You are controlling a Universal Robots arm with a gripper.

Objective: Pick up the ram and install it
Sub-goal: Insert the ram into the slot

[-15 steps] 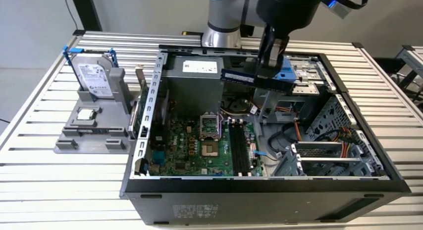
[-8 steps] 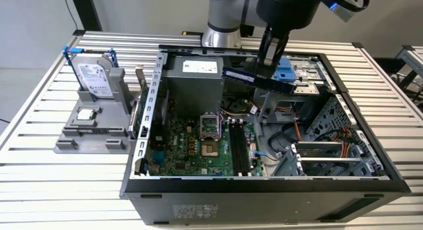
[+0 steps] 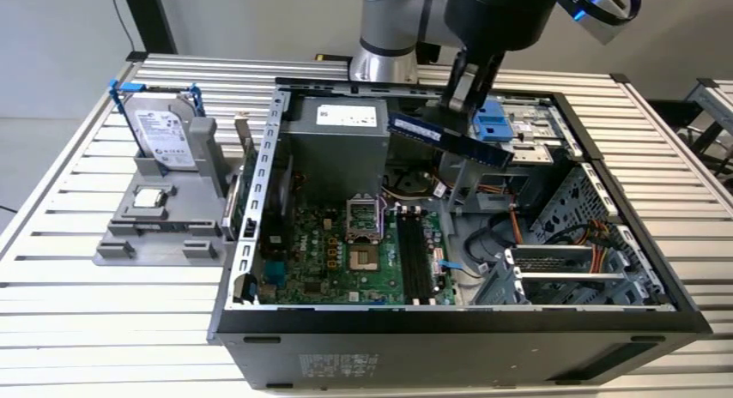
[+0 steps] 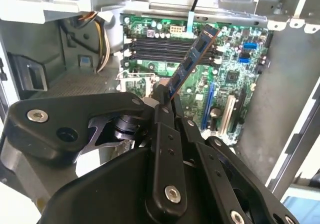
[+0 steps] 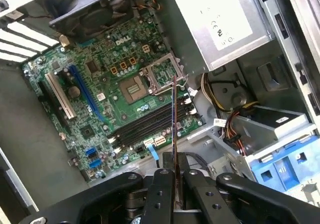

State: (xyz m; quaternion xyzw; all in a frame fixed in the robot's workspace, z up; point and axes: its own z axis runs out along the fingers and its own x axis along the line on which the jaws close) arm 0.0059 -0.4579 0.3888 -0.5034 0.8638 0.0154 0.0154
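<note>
Seen in the exterior view, the slatted tabletop (image 3: 103, 329) carries an open computer case (image 3: 458, 325) lying on its side, its dark wall nearest the camera. Just past that wall the green motherboard (image 3: 332, 261) lies flat on the case floor, with the long black slots (image 3: 414, 256) at about three o'clock from the processor socket (image 3: 364, 218). The ram (image 3: 449, 141) hangs in the air above the case, at roughly one o'clock from the slots and well clear of them, not yet seated. Its long edge slants from ten o'clock down to four o'clock. The claw (image 3: 468, 106) comes down from twelve o'clock and pinches the ram across its flat faces, fingers pressed against the board. In the second wrist view the ram (image 4: 192, 61) juts out from the claw (image 4: 162, 96) with the slots behind it, and in the first wrist view the ram (image 5: 174, 119) shows edge-on, rising from the claw (image 5: 176, 161). Farther back sits the grey power supply (image 3: 343, 136). At ten o'clock from the case, a grey holder (image 3: 189, 201) carries a hard drive (image 3: 160, 132) standing upright.
</note>
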